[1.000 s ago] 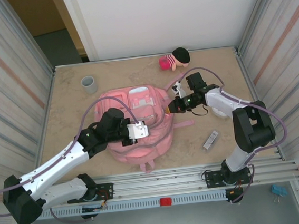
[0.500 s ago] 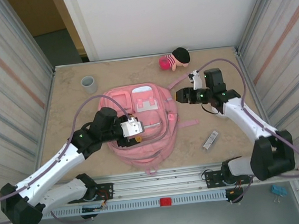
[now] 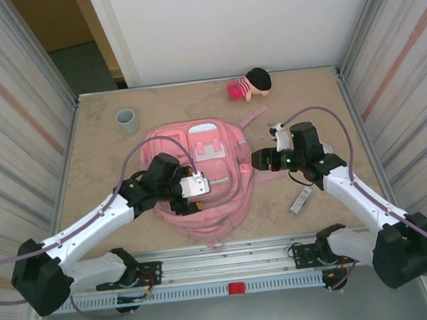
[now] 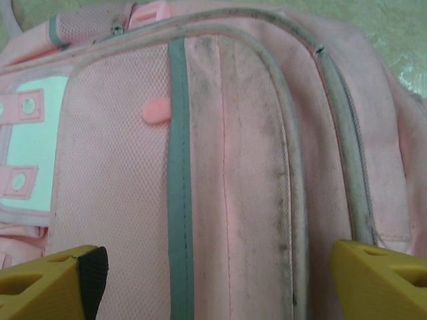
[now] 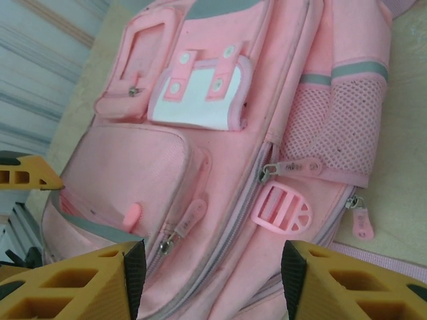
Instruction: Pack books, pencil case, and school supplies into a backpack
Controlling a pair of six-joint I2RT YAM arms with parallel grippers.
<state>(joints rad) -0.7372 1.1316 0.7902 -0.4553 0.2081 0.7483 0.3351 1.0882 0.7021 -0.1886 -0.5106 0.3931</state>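
Both sets of jaws have let go since 1 s back, & R arm (image 3: pixel 353 194) has swung out to the right; backpack (image 3: pixel 212 221) has settled flatter. No brand or legible text: print on a zip pull (image 5: pixel 293 167) is too small to read. Backpack lies front-up mid-table (image 3: pixel 91 149), long axis near-to-far, white-patch pockets (image 3: pixel 205 139) at far end. L jaws released, spread wide over its front, yellow fingers (image 4: pixel 53 283) apart, holding nothing. R jaws released beside its right flank, empty.
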